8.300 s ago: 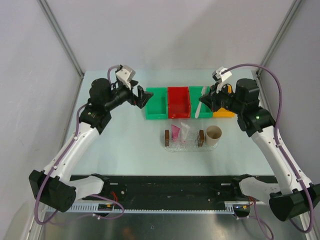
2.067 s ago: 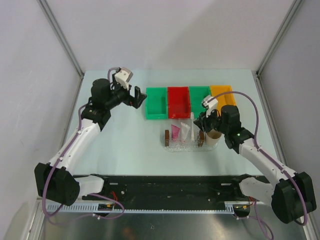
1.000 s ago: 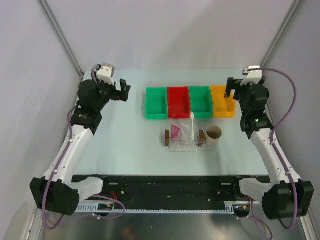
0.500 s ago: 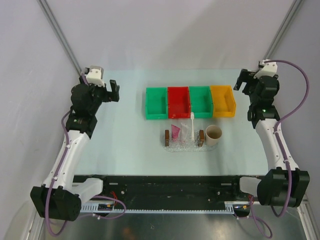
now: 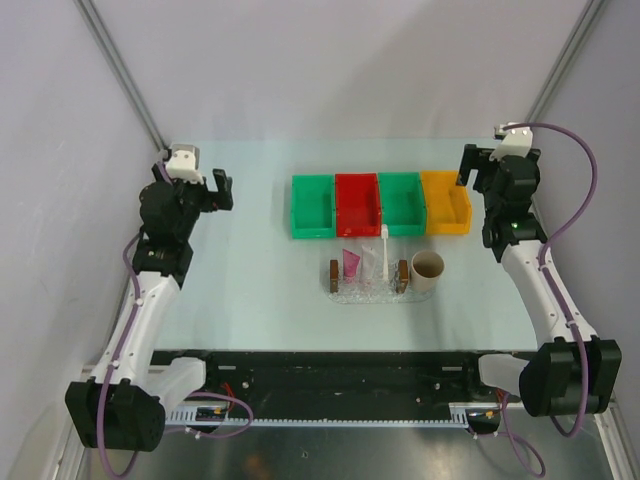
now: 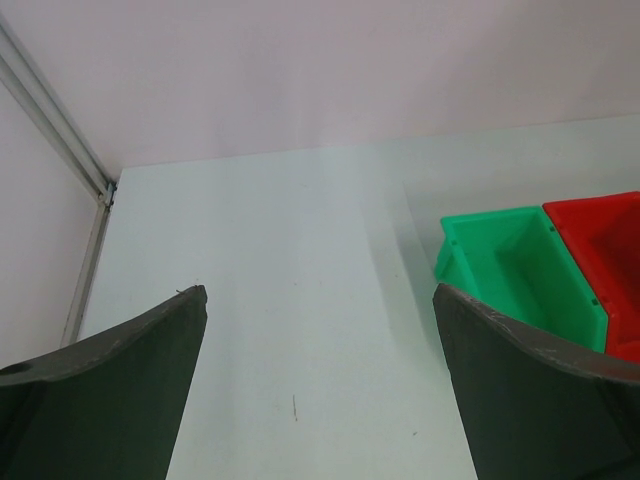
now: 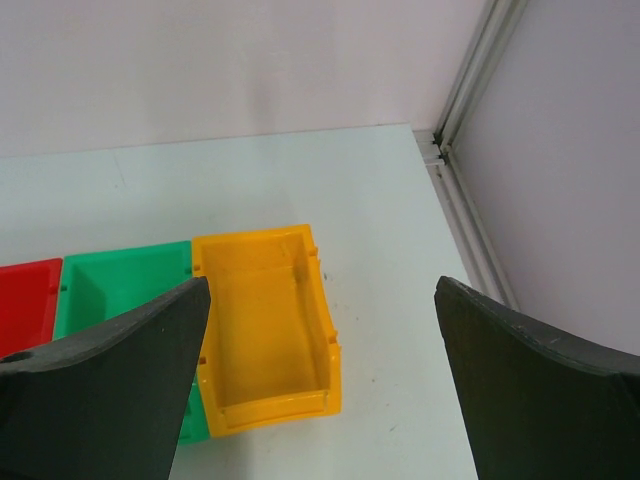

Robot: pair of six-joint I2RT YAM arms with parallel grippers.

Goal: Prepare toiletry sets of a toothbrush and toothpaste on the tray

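One pale table (image 5: 250,290) carries everything. Two arms rise from its near edge, each drawn back to its own side. The left gripper (image 5: 221,190) hangs over bare tabletop well left of the bins, its jaws spread wide with nothing between them. The right gripper (image 5: 468,167) hovers just beyond the yellow bin's far right corner, jaws likewise spread and empty.

Four bins stand in a touching row: a green bin (image 5: 312,205), a red bin (image 5: 358,203), a second green bin (image 5: 401,203) and a yellow bin (image 5: 445,201). One tray (image 5: 366,294) sits just nearer than the row, with two brown handles at its short ends. One beige cup (image 5: 428,266) stands upright against the tray's right end.

One toothbrush (image 5: 384,255) lies in the tray's right half, running near to far; its far tip seems to reach past the tray's far rim, though the clear plastic makes that hard to judge. One toothpaste (image 5: 351,264) lies in the left half, beside the toothbrush but apart from it.

Two seconds ago the right gripper was down at the tray's right end with the toothbrush; now the toothbrush rests there alone and that arm has withdrawn. The left arm has swung further left.
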